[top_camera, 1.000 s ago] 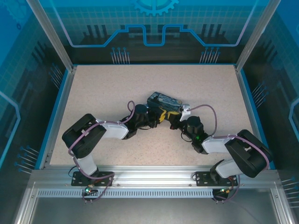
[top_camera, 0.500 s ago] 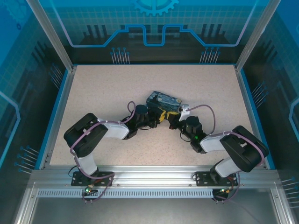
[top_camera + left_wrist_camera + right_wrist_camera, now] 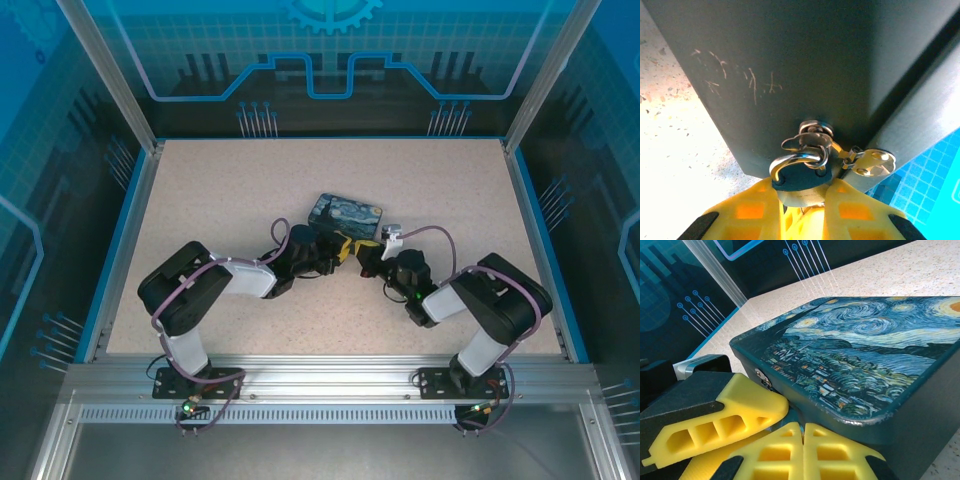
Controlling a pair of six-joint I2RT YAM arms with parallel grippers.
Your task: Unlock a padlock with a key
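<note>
Left end effector (image 3: pixel 801 194) clamps the padlock (image 3: pixel 799 176) on the tin (image 3: pixel 790 65); right end effector (image 3: pixel 802 432) fully closed

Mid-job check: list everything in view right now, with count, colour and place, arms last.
tin box: one, blue-and-yellow swirl print, dark sides, mid-table.
hasp: one, silver, on the tin's dark side.
padlock: one, silver shackle through the hasp, body looks dark, between the fingers of the left gripper.
metal tab: one, pale silver, on a small ring right of the padlock; cannot tell what it is.
table: one, speckled beige, blue-edged.
enclosure panels: several, blue printed, around the table.
left gripper: one, yellow fingers, closed on the padlock.
right gripper: one, yellow fingers, shut, at the tin's near edge.
</note>
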